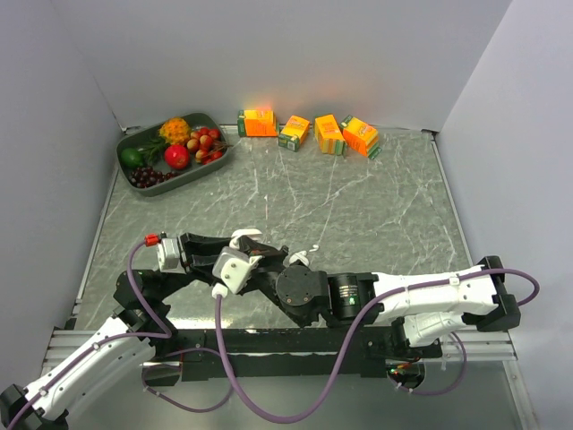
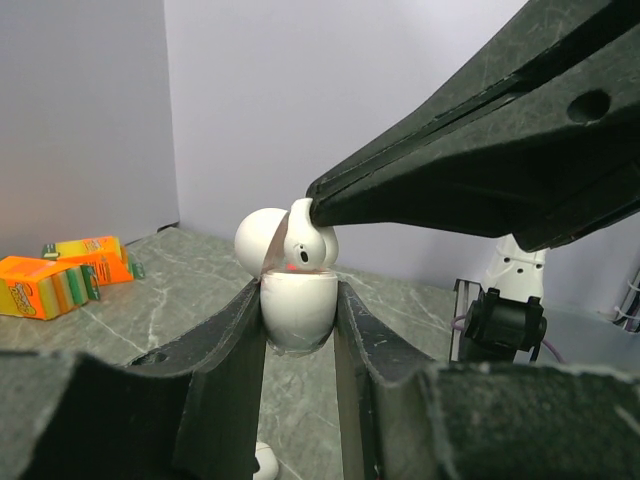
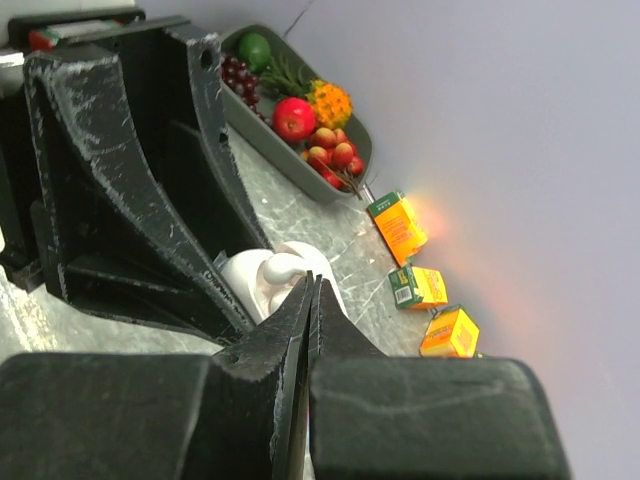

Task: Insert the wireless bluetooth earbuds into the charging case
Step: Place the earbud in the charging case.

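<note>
So the clutter all sat at the back of the marbled grey bench (image 1: 358,206). There was a dark tray (image 1: 215,154) in the far left corner piled with fruit (image 1: 176,157), and four orange juice cartons (image 1: 329,134) strung along the back wall, well away from the action.

Both arms had folded in toward each other near the front middle of the bench. The left arm came up from the bottom left corner and the right arm stretched across low from the right, with purple cables looping around both.

The left gripper (image 2: 300,290) was clamped on the white charging case (image 2: 298,318), one finger on each side. It held the case upright with the lid (image 2: 258,240) flipped open behind it. The right gripper (image 2: 318,205) came in from above and to the right with its tips pinched together on an earbud (image 2: 303,252), which sat right at the mouth of the case, touching the rim. I couldn't tell how far in it was.

From the right wrist view, the left gripper's big black fingers blocked most of the case, so only a sliver of white showed past the closed tips.

A small white curved bit lay on the bench just right of the grippers. It looked like a second earbud (image 1: 313,251), though it was too tiny to be sure.
</note>
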{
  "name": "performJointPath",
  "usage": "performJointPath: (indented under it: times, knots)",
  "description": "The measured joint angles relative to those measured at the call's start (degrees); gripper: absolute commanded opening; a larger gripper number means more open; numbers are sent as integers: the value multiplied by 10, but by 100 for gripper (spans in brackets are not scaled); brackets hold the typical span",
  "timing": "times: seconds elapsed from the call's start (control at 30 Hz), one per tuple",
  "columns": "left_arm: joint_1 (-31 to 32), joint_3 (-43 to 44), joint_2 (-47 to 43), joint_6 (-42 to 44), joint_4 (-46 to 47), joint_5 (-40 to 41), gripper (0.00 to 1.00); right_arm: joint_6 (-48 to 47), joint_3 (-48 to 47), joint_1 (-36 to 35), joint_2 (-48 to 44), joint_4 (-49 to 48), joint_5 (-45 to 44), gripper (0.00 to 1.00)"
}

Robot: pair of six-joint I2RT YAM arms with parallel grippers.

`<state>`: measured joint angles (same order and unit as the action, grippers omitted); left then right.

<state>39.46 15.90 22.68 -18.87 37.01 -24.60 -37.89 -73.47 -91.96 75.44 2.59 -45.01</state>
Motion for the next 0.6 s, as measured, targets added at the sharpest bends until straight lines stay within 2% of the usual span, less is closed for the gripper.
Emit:
performJointPath:
  times: [0.6]
  knots:
    - [0, 0, -1, -1, -7, 0, 1, -1, 15, 0, 0, -6, -6, 0]
